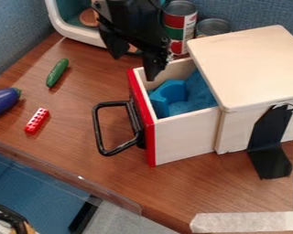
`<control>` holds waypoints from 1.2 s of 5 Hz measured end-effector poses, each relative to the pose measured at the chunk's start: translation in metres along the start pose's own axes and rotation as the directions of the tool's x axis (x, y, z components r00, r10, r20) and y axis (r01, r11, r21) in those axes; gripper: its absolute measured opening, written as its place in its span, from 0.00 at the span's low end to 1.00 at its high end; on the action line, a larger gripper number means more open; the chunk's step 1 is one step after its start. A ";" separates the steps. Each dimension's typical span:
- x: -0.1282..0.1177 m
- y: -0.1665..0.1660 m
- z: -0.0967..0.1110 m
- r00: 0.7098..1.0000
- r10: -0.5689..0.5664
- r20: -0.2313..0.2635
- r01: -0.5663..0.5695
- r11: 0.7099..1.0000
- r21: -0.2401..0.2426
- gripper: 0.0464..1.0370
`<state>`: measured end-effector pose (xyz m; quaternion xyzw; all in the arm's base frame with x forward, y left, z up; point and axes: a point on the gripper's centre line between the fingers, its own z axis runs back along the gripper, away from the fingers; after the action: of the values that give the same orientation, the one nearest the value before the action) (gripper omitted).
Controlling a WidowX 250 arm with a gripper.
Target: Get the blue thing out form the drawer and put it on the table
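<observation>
gripper (133, 68) is hanging w/ fingers apart nr open drawer (186, 139); blue thing (169, 95) is sitting inside; lowering w/o shifting inward is prob risking a finger catching red front (150, 141)

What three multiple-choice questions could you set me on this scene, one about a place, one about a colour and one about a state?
1. Where is the blue thing?
A) Beside the cucumber
B) Under the eggplant
C) Inside the drawer

2. What colour is the drawer's front panel?
A) Green
B) Red
C) Yellow

3. How does the drawer stand in the wooden box?
A) Pulled partly out
B) Fully shut
C) Upside down

Right letters:
1. C: it lies between the drawer's walls.
2. B: the panel behind the black handle is red.
3. A: its front stands out from the box, and part of its inside shows from above.
</observation>
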<state>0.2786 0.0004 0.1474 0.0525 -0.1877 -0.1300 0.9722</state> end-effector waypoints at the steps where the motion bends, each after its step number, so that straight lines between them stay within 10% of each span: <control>1: 0.007 0.003 -0.004 1.000 -0.025 -0.004 0.025 0.999 0.028 0.96; 6: 0.016 0.005 -0.039 0.997 -0.073 -0.039 0.074 0.997 0.025 0.96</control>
<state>0.3093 0.0030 0.1178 0.0746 -0.1688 -0.1622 0.9693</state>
